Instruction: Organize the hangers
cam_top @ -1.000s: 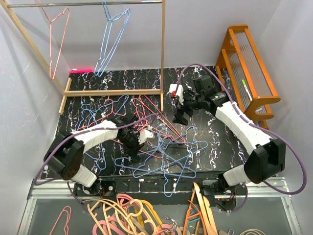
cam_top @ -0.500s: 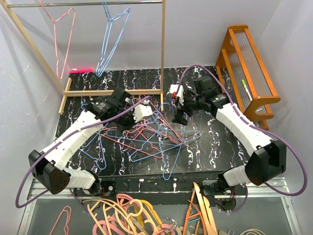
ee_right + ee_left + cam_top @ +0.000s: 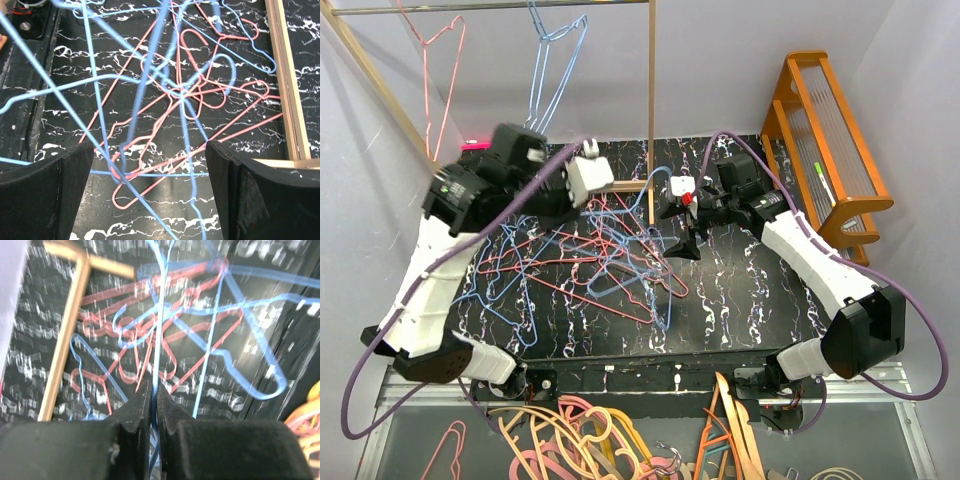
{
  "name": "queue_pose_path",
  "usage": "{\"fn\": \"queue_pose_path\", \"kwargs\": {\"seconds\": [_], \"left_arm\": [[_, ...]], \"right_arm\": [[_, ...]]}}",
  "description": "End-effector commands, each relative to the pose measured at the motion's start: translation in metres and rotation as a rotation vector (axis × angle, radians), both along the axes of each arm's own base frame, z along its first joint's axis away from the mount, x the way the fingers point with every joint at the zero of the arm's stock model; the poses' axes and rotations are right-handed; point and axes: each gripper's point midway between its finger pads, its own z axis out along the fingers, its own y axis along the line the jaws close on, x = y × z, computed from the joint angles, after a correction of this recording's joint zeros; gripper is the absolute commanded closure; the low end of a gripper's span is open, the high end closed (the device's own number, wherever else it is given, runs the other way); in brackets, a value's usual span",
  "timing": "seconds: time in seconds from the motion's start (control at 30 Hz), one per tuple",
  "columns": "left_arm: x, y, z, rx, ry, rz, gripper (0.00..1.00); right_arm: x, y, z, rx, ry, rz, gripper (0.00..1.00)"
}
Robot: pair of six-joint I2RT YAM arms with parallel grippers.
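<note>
Black marbled table (image 3: 740, 300), tangled pink and blue hangers (image 3: 582, 262), wooden rack base (image 3: 64, 345)

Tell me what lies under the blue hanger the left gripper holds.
Below the blue hanger pinched in the left gripper lie tangled pink-red hangers and other blue ones on the black marbled table. The fingers hide what sits directly beneath the gripper.

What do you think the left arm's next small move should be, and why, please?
Probably raise the left gripper a little higher. It is shut on a blue hanger whose wire looks tangled with the pile below, and the rail is above it. The right gripper is open over the pile.
</note>
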Motion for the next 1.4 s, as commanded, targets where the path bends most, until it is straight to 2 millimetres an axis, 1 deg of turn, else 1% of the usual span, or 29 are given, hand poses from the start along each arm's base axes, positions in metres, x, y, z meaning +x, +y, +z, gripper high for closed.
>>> {"fn": "queue_pose_path", "kwargs": {"seconds": [0.0, 0.03, 0.07, 0.1, 0.13, 0.2, 0.27, 0.33, 0.4, 0.53, 0.67, 0.73, 0.77, 0.8, 0.83, 0.87, 0.9, 0.93, 0.97, 1.0, 1.03, 1.1, 1.13, 1.17, 1.2, 1.23, 1.27, 1.3, 1.37], "left_arm": [[-0.025, -0.029, 0.045, -0.287, 0.209, -0.048, 1.00], [-0.031, -0.027, 0.029, -0.299, 0.280, -0.035, 1.00], [-0.037, -0.025, 0.019, -0.323, 0.314, -0.020, 1.00], [-0.042, -0.025, 0.019, -0.375, 0.309, -0.012, 1.00], [-0.040, -0.025, 0.027, -0.435, 0.294, 0.007, 1.00], [-0.021, -0.018, 0.042, -0.505, 0.272, 0.066, 1.00], [-0.004, -0.013, 0.051, -0.488, 0.203, 0.066, 1.00], [0.004, -0.012, 0.065, -0.495, 0.128, 0.056, 1.00], [0.004, -0.012, 0.070, -0.505, 0.096, 0.046, 1.00], [-0.005, -0.011, 0.069, -0.511, 0.096, 0.039, 1.00], [-0.010, -0.006, 0.069, -0.496, 0.077, 0.047, 1.00], [-0.016, -0.002, 0.066, -0.474, 0.076, 0.042, 1.00], [-0.022, 0.001, 0.061, -0.457, 0.090, 0.040, 1.00], [-0.032, 0.006, 0.050, -0.427, 0.116, 0.034, 1.00], [-0.047, 0.012, 0.036, -0.392, 0.147, 0.026, 1.00], [-0.066, 0.019, 0.017, -0.356, 0.192, 0.015, 1.00], [-0.090, 0.025, 0.002, -0.327, 0.221, -0.040, 1.00], [-0.113, 0.030, -0.012, -0.320, 0.259, -0.058, 1.00], [-0.121, 0.033, -0.011, -0.336, 0.236, -0.047, 1.00], [-0.120, 0.033, -0.002, -0.365, 0.205, -0.012, 1.00], [-0.108, 0.030, 0.009, -0.392, 0.179, 0.024, 1.00], [-0.092, 0.020, 0.026, -0.432, 0.189, 0.028, 1.00], [-0.069, 0.020, 0.038, -0.480, 0.166, 0.134, 1.00], [-0.060, 0.021, 0.042, -0.498, 0.145, 0.168, 1.00], [-0.067, 0.017, 0.041, -0.496, 0.132, 0.072, 1.00], [-0.082, 0.015, 0.030, -0.469, 0.160, -0.029, 1.00], [-0.097, 0.017, 0.017, -0.436, 0.199, -0.090, 1.00], [-0.105, 0.022, 0.003, -0.393, 0.214, -0.110, 1.00], [-0.116, 0.036, -0.016, -0.305, 0.120, -0.168, 1.00]], "right_arm": [[-0.012, 0.004, 0.018, 0.070, -0.054, 0.079, 0.02], [-0.013, 0.002, 0.015, 0.063, -0.064, 0.076, 0.02], [-0.015, 0.001, 0.013, 0.058, -0.068, 0.071, 0.02], [-0.017, 0.000, 0.013, 0.055, -0.062, 0.066, 0.02], [-0.019, -0.002, 0.012, 0.050, -0.056, 0.061, 0.02], [-0.024, -0.005, 0.011, 0.042, -0.042, 0.057, 0.02], [-0.026, -0.007, 0.010, 0.039, -0.033, 0.039, 0.02], [-0.025, -0.008, 0.012, 0.042, -0.045, 0.019, 0.03], [-0.021, -0.008, 0.014, 0.041, -0.051, 0.000, 0.04], [-0.015, -0.007, 0.014, 0.035, -0.048, -0.016, 0.04], [-0.015, -0.006, 0.011, 0.032, -0.032, -0.003, 0.05], [-0.012, -0.007, 0.009, 0.017, -0.040, -0.016, 0.04], [-0.006, -0.009, 0.010, 0.008, -0.053, -0.042, 0.04], [0.001, -0.012, 0.011, 0.001, -0.063, -0.071, 0.04], [0.008, -0.015, 0.013, 0.003, -0.072, -0.099, 0.05], [0.015, -0.018, 0.016, 0.013, -0.071, -0.130, 0.05], [0.021, -0.021, 0.020, 0.027, -0.065, -0.153, 0.05], [0.025, -0.024, 0.022, 0.035, -0.057, -0.168, 0.05], [0.027, -0.026, 0.021, 0.037, -0.048, -0.172, 0.05], [0.026, -0.026, 0.020, 0.041, -0.043, -0.170, 0.05], [0.026, -0.026, 0.019, 0.041, -0.040, -0.168, 0.05], [0.023, -0.026, 0.017, 0.045, -0.025, -0.157, 0.05], [0.022, -0.025, 0.016, 0.046, -0.021, -0.148, 0.05], [0.021, -0.025, 0.016, 0.047, -0.017, -0.143, 0.05], [0.022, -0.024, 0.015, 0.046, -0.014, -0.144, 0.05], [0.022, -0.025, 0.014, 0.042, -0.014, -0.143, 0.05], [0.023, -0.026, 0.013, 0.035, -0.025, -0.141, 0.05], [0.024, -0.027, 0.009, 0.022, -0.039, -0.138, 0.05], [0.025, -0.029, 0.003, 0.001, -0.054, -0.139, 0.05]]}}
